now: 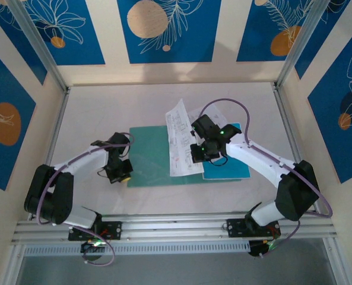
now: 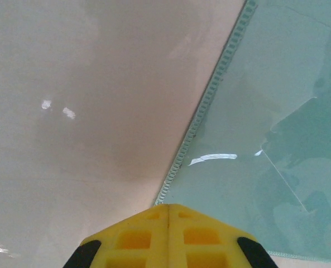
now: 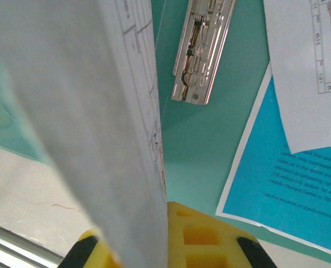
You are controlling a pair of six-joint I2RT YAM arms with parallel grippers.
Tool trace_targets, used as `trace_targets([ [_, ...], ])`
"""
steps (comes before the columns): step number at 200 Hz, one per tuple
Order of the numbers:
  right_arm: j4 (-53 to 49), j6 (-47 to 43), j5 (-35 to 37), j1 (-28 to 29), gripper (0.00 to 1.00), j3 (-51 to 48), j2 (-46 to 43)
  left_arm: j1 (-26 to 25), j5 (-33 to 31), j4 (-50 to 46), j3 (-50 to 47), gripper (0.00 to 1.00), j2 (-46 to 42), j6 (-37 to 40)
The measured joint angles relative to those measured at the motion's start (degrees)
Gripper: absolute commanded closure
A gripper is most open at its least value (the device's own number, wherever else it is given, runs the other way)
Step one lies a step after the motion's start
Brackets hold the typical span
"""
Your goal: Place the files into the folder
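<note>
**Right tool pinching a printed sheet over the opened folder**

Counted, from the lower edge of the top view upward: two tools, one folder, two printed white sheets, one blue sheet, one metal clip.

Nearest, left of centre: left tool (image 1: 124, 176), yellow fingers pressed together, tip at the lower-left edge of the folder (image 1: 149, 157). From the left wrist, tip right at the folder's ribbed corner; touching it or just beside it, cannot tell. Plain from that wrist and not from above: glossy, translucent teal cover, with bare pale tabletop (image 1: 104, 107) to its left.

Just right of centre: right tool (image 1: 198, 155), clamped on the held white sheet (image 1: 178, 136). From the right wrist, that sheet rising edge-on out of the yellow fingers and covering the left half of the frame.

Folder lying flat and opened out mid-tabletop, long axis left to right across the top view. Metal clip (image 3: 201, 50) on the teal, upper middle of the right wrist frame, long axis up the frame with a slight lean right; too small to make out from above.

Blue sheet (image 1: 229, 157) flat on the folder's right half, white-bordered, its fine print readable from the right wrist. Second white sheet (image 3: 305, 78) overlapping its upper part, upper right of that frame.

Held white sheet's long axis bottom to top in the top view, upper end leaning slightly left, reaching past the folder's far edge.
</note>
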Motion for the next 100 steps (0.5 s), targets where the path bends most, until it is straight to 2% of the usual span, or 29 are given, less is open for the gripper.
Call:
trace_targets([
  [63, 2.8, 1.86, -4.48, -0.33, 1.0, -1.97, 0.09, 0.04, -0.22, -0.63, -1.55, 1.0, -1.99, -0.31],
  [100, 5.6, 2.12, -8.66, -2.62, 1.0, -4.28, 0.48, 0.07, -0.68, -1.22, -2.23, 1.0, -2.03, -0.44],
])
